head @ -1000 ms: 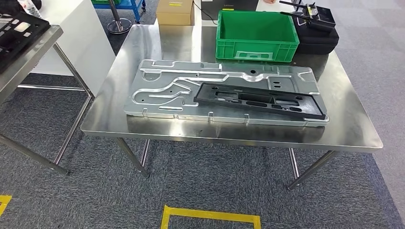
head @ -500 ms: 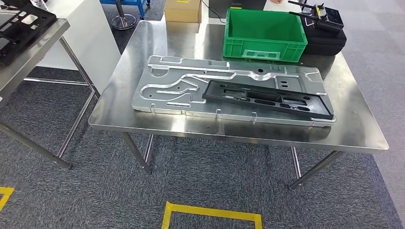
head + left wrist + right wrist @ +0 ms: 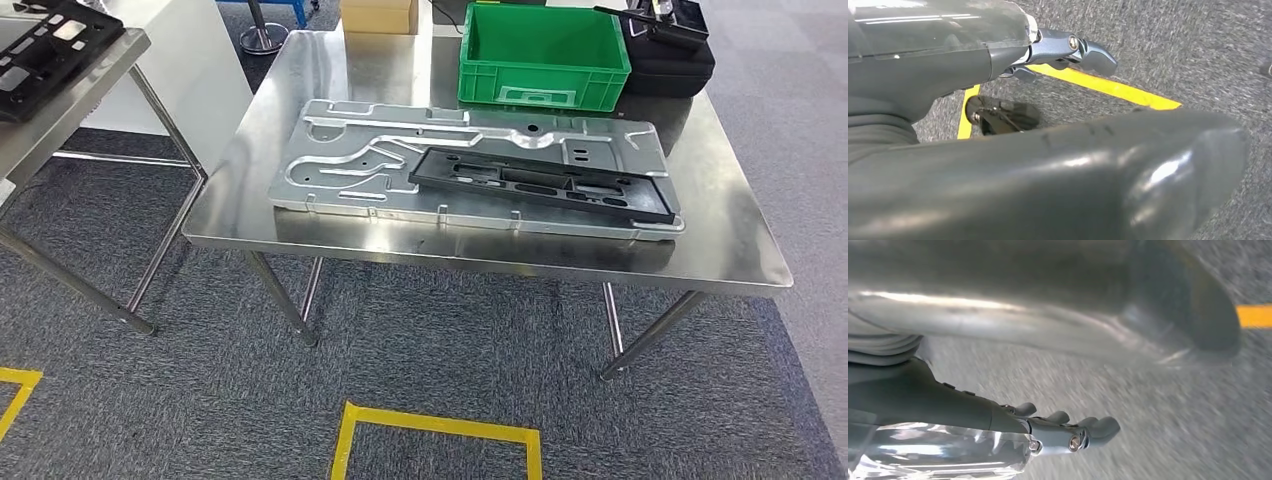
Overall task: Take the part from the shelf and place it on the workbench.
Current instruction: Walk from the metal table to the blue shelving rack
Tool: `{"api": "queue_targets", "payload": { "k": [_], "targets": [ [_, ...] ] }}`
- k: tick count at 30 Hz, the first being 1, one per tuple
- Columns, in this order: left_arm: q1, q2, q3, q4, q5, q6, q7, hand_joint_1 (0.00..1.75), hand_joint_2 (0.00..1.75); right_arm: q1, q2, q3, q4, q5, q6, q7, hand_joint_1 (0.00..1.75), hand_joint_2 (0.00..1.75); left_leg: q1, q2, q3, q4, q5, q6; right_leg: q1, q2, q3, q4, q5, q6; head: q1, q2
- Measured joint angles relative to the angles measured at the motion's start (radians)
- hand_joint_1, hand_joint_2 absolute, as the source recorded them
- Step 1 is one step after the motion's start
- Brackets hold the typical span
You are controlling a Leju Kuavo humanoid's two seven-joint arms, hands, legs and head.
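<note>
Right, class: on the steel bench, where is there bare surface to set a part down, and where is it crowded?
Free: the bench's left strip beside the metal plate, the far-left corner left of the green crate, the right strip past the plate, and a narrow front edge. Crowded: the middle, where the plate carries a black frame, and the far right, with the crate and black case.

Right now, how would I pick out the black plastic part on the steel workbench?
Find the shiny stainless steel workbench in the middle. A large silver stamped metal plate lies flat on it, in front of the green plastic crate. The long black plastic frame lies on that plate's right half, the only dark, slotted piece there.
</note>
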Motion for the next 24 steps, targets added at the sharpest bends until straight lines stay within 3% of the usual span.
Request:
{"api": "queue_targets", "payload": {
  "k": [2,5,6,7,9,10,11,12,14,16,17,18,20,22,24],
  "targets": [
    [-0.005,0.001,0.0,0.0,-0.004,-0.001,0.002,0.0,0.0,-0.002,0.002,-0.013,0.003,-0.013,0.038,0.028,0.0,0.0,-0.009,0.002,0.033,-0.064,0.015,0.01,-0.001,-0.002,-0.003,-0.001,0.015,0.012,0.001,0.0],
    [-0.004,-0.002,0.003,0.0,-0.005,-0.003,0.004,0.0,0.0,-0.002,0.003,-0.027,0.006,-0.017,0.085,0.049,0.0,0.0,-0.008,0.004,0.017,-0.07,0.048,0.022,-0.004,-0.001,-0.011,-0.005,0.027,0.031,0.001,0.0],
    [-0.004,-0.003,0.004,0.0,-0.005,-0.003,0.004,0.0,0.0,-0.001,0.004,-0.03,0.007,-0.017,0.099,0.05,0.0,0.0,-0.005,0.006,0.006,-0.075,0.062,0.029,-0.005,0.002,-0.019,0.009,0.003,0.035,0.002,0.0],
    [-0.005,-0.004,0.005,0.0,-0.006,-0.003,0.004,0.0,0.0,-0.001,0.005,-0.033,0.008,-0.018,0.112,0.05,0.0,0.0,-0.002,0.008,-0.008,-0.079,0.077,0.035,-0.006,0.005,-0.032,0.043,-0.041,0.04,0.003,0.0],
    [-0.005,-0.004,0.005,0.0,-0.007,-0.006,0.004,0.0,0.0,-0.002,0.006,-0.036,0.01,-0.019,0.136,0.052,0.0,0.0,-0.003,0.009,-0.038,-0.077,0.1,0.041,-0.01,0.009,-0.059,0.158,-0.146,0.047,0.005,0.0],
    [-0.005,-0.004,0.005,0.0,-0.009,-0.008,0.005,0.0,0.0,-0.002,0.005,-0.037,0.01,-0.019,0.147,0.052,0.0,0.0,-0.004,0.009,-0.053,-0.075,0.11,0.039,-0.011,0.01,-0.067,0.216,-0.173,0.051,0.006,0.0],
    [-0.006,-0.004,0.006,0.0,-0.01,-0.01,0.006,0.0,0.0,-0.003,0.005,-0.038,0.011,-0.017,0.155,0.051,0.0,0.0,-0.004,0.01,-0.068,-0.071,0.12,0.037,-0.012,0.01,-0.063,0.252,-0.175,0.054,0.006,0.0],
    [-0.007,-0.004,0.006,0.0,-0.012,-0.011,0.008,0.0,0.0,-0.004,0.005,-0.038,0.011,-0.015,0.162,0.05,0.0,0.0,-0.003,0.01,-0.084,-0.065,0.128,0.035,-0.014,0.01,-0.045,0.257,-0.155,0.056,0.005,0.0],
    [-0.008,-0.005,0.007,0.0,-0.013,-0.013,0.012,0.0,0.0,-0.006,0.004,-0.038,0.011,-0.012,0.169,0.051,0.0,0.0,-0.001,0.01,-0.114,-0.048,0.139,0.028,-0.019,0.011,0.043,0.161,-0.104,0.059,0.005,0.0],
    [-0.011,-0.005,0.009,0.0,-0.014,-0.015,0.015,0.0,0.0,-0.01,0.004,-0.039,0.011,-0.019,0.176,0.058,0.0,0.0,-0.003,0.009,-0.137,-0.028,0.147,0.018,-0.017,0.015,0.138,0.022,-0.107,0.054,0.005,0.0],
    [-0.012,-0.004,0.01,0.0,-0.014,-0.016,0.016,0.0,0.0,-0.012,0.004,-0.041,0.011,-0.026,0.181,0.06,0.0,0.0,-0.004,0.01,-0.143,-0.021,0.152,0.012,-0.015,0.017,0.16,-0.017,-0.119,0.048,0.005,0.0],
    [-0.013,-0.004,0.011,0.0,-0.014,-0.016,0.017,0.0,0.0,-0.014,0.004,-0.045,0.011,-0.034,0.188,0.062,0.0,0.0,-0.004,0.01,-0.146,-0.019,0.158,0.006,-0.012,0.019,0.165,-0.034,-0.127,0.042,0.005,0.0],
    [-0.014,-0.004,0.014,0.0,-0.014,-0.016,0.019,0.0,0.0,-0.015,0.004,-0.053,0.011,-0.048,0.201,0.062,0.0,0.0,-0.002,0.011,-0.152,-0.017,0.162,-0.008,-0.013,0.019,0.153,-0.036,-0.115,0.024,0.006,0.0],
    [-0.014,-0.003,0.018,0.0,-0.013,-0.016,0.02,0.0,0.0,-0.017,0.004,-0.06,0.011,-0.054,0.207,0.062,0.0,0.0,0.002,0.01,-0.175,0.029,0.109,-0.018,-0.014,0.02,0.134,-0.039,-0.095,0.006,0.006,0.0],
    [-0.014,-0.004,0.021,0.0,-0.014,-0.016,0.021,0.0,0.0,-0.019,0.004,-0.065,0.011,-0.057,0.208,0.062,0.0,0.0,0.004,0.009,-0.216,0.147,0.014,-0.023,-0.013,0.023,0.109,-0.038,-0.076,-0.003,0.005,0.0]
  ]
}}
